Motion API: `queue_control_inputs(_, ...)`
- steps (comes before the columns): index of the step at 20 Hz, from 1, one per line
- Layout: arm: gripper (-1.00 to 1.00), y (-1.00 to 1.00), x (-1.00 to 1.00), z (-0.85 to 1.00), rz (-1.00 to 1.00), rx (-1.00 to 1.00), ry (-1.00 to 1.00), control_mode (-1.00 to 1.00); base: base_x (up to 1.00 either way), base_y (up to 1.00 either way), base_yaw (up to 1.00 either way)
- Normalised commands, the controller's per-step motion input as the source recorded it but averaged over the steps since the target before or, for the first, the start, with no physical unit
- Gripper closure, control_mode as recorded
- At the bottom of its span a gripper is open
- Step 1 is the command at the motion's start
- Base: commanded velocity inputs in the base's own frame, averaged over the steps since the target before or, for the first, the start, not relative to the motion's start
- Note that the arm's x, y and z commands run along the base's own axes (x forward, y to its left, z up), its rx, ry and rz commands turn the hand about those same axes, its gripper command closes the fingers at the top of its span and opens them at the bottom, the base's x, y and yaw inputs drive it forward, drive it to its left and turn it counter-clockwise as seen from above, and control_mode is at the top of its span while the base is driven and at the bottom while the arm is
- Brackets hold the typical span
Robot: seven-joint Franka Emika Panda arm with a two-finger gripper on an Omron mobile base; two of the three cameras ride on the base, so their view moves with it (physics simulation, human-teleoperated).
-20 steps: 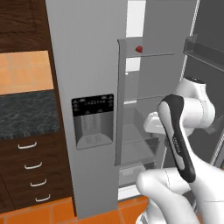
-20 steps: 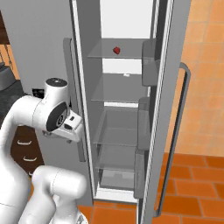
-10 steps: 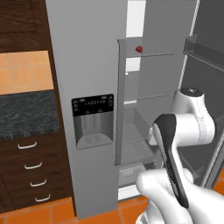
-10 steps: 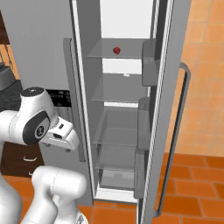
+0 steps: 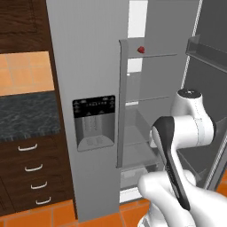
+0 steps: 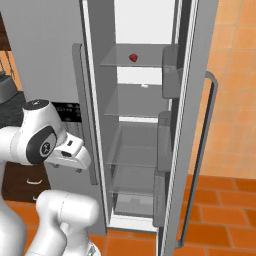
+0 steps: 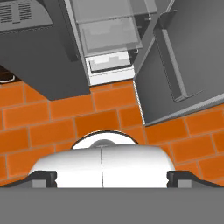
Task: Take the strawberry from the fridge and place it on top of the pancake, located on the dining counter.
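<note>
**Strawberry on upper fridge shelf, pincer spread wide**

The strawberry [image 5: 141, 49] is seen resting on an upper glass shelf [image 6: 131, 62] inside the fridge [image 5: 88, 66], whose right door [image 6: 192, 125] is swung open. In the hand view, the pincer [image 7: 111, 179] is pointed down at the orange tiled floor [image 7: 52, 118], its tips held wide apart with nothing between them. The strawberry is well apart from the arm.

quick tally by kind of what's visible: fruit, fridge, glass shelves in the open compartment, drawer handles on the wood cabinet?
strawberry: 1
fridge: 1
glass shelves in the open compartment, right base view: 4
drawer handles on the wood cabinet, left base view: 4
Total: 10
</note>
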Motion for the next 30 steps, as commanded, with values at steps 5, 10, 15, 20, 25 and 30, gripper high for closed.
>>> queue_control_inputs(5, -1.00, 0.00, 0.01, 0.00, -0.09, 0.00, 0.00, 1.00, 0.07, 0.00, -0.05)
queue_control_inputs(10, -1.00, 0.00, 0.00, 0.00, 0.00, 0.00, 0.00, 1.00, 0.64, 0.00, -0.20)
queue_control_inputs(15, -1.00, 0.00, 0.00, 0.00, 0.00, 0.00, 0.00, 1.00, 0.60, 0.00, -0.21)
queue_control_inputs(20, -1.00, 0.00, 0.00, 0.00, 0.00, 0.00, 0.00, 1.00, 0.37, -0.04, -0.07)
queue_control_inputs(25, -1.00, 0.00, 0.00, 0.00, 0.00, 0.00, 0.00, 1.00, 0.20, -0.35, 0.00)
queue_control_inputs(30, -1.00, 0.00, 0.00, 0.00, 0.00, 0.00, 0.00, 1.00, 0.26, -0.30, 0.00)
